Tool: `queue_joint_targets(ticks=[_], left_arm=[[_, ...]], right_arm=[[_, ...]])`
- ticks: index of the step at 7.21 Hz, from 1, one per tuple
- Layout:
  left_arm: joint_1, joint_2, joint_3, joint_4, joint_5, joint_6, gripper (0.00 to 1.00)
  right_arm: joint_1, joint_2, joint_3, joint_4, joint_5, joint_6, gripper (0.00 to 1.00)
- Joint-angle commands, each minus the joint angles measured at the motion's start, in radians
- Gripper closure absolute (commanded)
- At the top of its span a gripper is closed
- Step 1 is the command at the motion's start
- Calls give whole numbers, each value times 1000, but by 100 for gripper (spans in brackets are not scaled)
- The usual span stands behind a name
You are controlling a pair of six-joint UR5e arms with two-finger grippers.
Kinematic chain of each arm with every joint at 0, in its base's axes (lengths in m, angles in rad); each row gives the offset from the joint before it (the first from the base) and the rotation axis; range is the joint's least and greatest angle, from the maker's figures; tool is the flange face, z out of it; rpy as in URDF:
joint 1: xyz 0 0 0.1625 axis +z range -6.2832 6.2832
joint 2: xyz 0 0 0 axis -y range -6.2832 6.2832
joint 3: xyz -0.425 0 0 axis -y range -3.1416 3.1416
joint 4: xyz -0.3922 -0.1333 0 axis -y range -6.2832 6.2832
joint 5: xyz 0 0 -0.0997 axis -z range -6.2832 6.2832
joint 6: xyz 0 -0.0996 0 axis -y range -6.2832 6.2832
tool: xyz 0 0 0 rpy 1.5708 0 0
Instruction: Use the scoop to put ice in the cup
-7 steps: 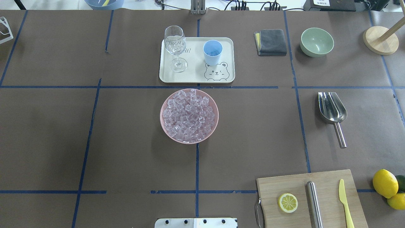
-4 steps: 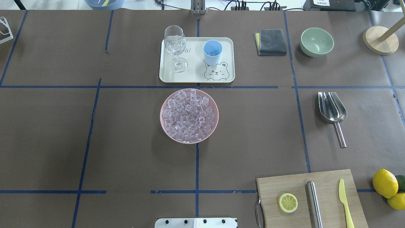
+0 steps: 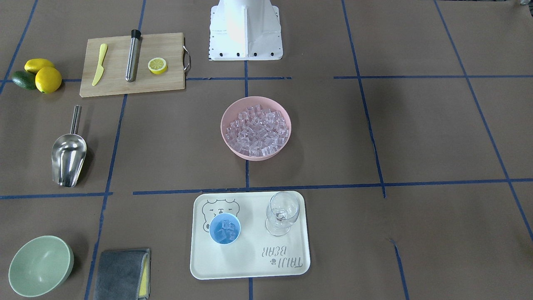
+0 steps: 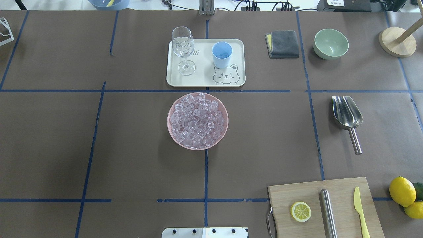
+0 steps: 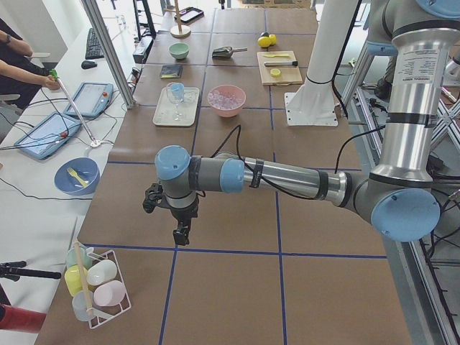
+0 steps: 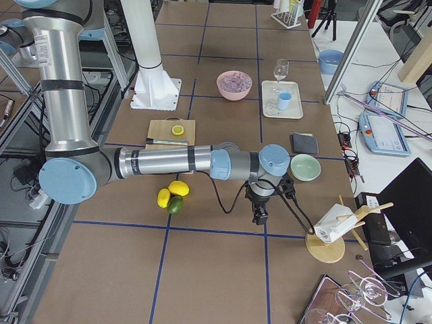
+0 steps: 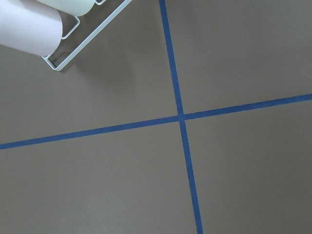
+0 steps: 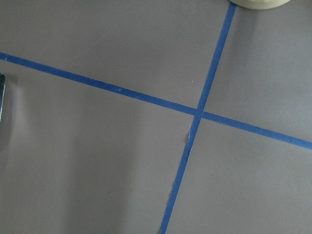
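Exterior left view, left pincer (image 5: 181, 234) hanging over table (image 5: 230, 287), right pincer (image 6: 259, 216) likewise, cannot tell either's spread.

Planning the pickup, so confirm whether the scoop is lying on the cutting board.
No, the scoop lies on the brown table cover, apart from the cutting board nearer the robot.

Saw a brown-papered counter (image 4: 132, 148) crossed by blue tape lines (image 4: 205, 172). Found a pink bowl (image 4: 168, 120) at its middle and a cream tray (image 4: 205, 78) just beyond, apart from it. Noted on the robot's right the scoop (image 4: 347, 114) lying flat, a green bowl (image 4: 330, 43) and folded grey cloth (image 4: 285, 43) farther out, a wooden cutting board (image 4: 284, 195) and lemons (image 4: 402, 191) nearest the robot.
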Motion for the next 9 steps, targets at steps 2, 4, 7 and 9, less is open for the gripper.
queue_joint_targets(ticks=[2, 4, 7, 9], left_arm=[[0, 39, 49, -80, -80, 5, 0], [-3, 36, 74, -123, -75, -3, 0], [-67, 27, 61, -110, 6, -3, 0], [-68, 25, 43, -65, 8, -1, 0]], right_arm=[[0, -1, 1, 5, 8, 12, 0], [0, -4, 7, 6, 6, 12, 0], [0, -22, 11, 6, 6, 12, 0], [0, -32, 16, 6, 8, 13, 0]])
